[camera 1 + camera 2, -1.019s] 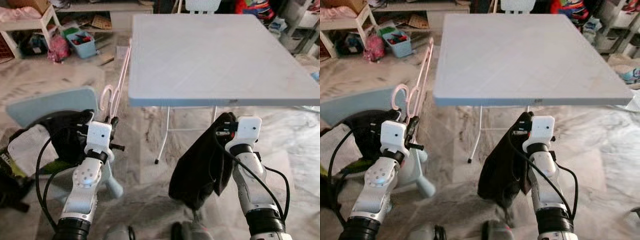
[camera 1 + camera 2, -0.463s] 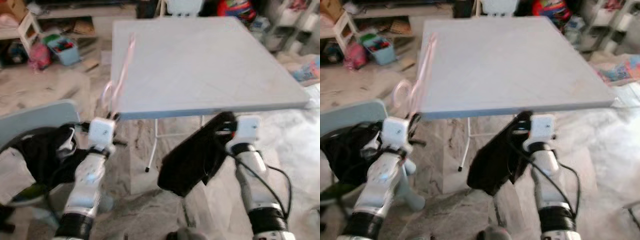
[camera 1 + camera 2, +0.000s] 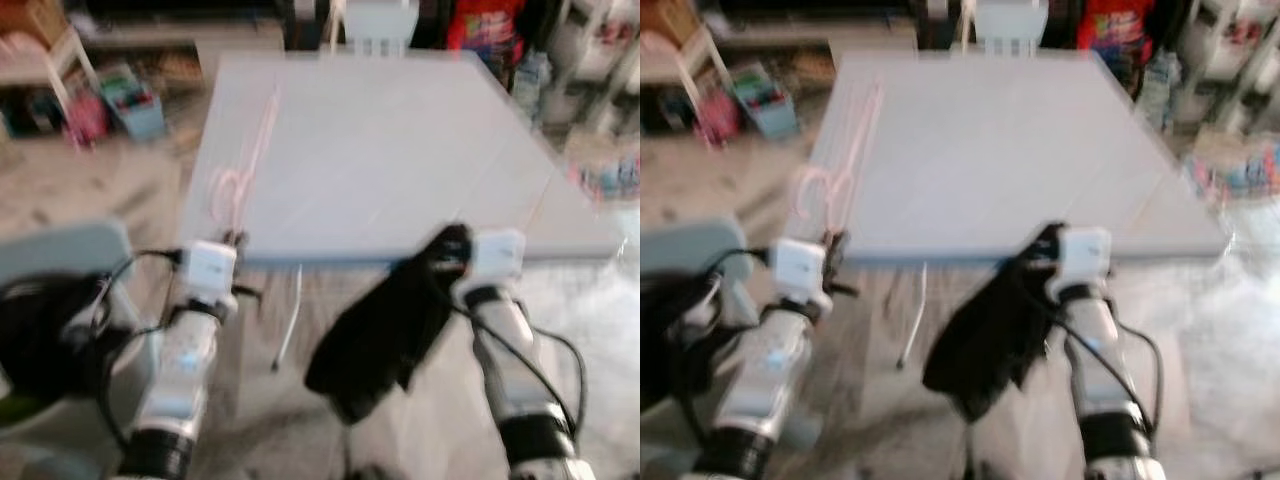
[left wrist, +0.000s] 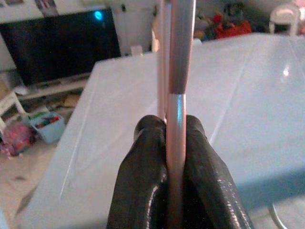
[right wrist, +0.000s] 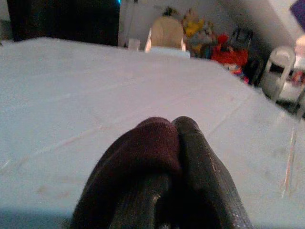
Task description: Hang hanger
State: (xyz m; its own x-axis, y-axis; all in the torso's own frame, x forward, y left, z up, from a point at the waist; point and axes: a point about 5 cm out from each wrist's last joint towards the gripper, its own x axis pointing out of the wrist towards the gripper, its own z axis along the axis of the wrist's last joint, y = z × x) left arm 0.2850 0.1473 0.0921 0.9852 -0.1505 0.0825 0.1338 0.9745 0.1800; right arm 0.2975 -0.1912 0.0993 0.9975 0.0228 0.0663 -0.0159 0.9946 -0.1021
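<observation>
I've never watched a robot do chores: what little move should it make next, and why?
Probably bring both arms forward over the grey table. The left gripper is clamped on the pink hanger, the right gripper on the dark garment, which hangs below the table's near edge.

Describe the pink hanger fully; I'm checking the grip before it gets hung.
The pink hanger looks like thin, glossy plastic with a curled hook near its held end. The left claw is shut on one of its bars, black fingers pressing either side. It sticks forward from the claw over the left edge of the grey table, raised above it. Motion blur hides finer detail.
</observation>
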